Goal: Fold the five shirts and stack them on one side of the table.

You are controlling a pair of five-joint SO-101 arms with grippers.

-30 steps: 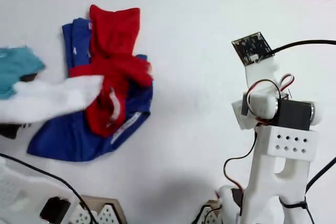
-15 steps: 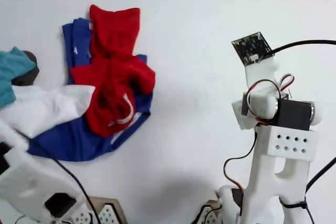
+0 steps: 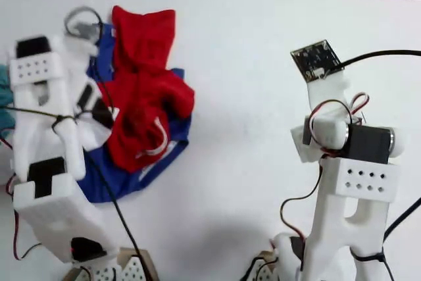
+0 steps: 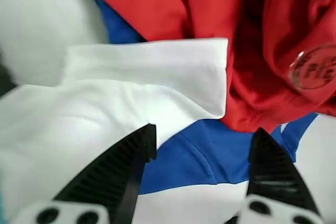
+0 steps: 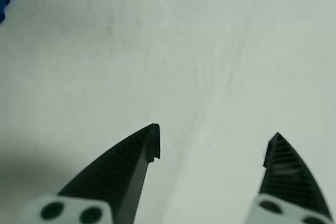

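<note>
A heap of shirts lies at the upper left of the high view on the white table (image 3: 250, 31). A crumpled red shirt (image 3: 141, 90) sits on top of a blue shirt (image 3: 141, 169) spread beneath it. The left arm (image 3: 49, 162) stands over the heap's left side, covering part of the blue cloth. Its wrist camera shows the left gripper (image 4: 205, 132) with jaws spread wide and holding nothing. It hovers above a white shirt (image 4: 131, 87) that overlaps the blue shirt and touches the red one. The right arm (image 3: 348, 182) stands at the lower right of the high view, well apart from the clothes. The right gripper (image 5: 215, 132) is likewise spread and empty over bare tabletop, with a sliver of blue cloth at the edge of its view.
</note>
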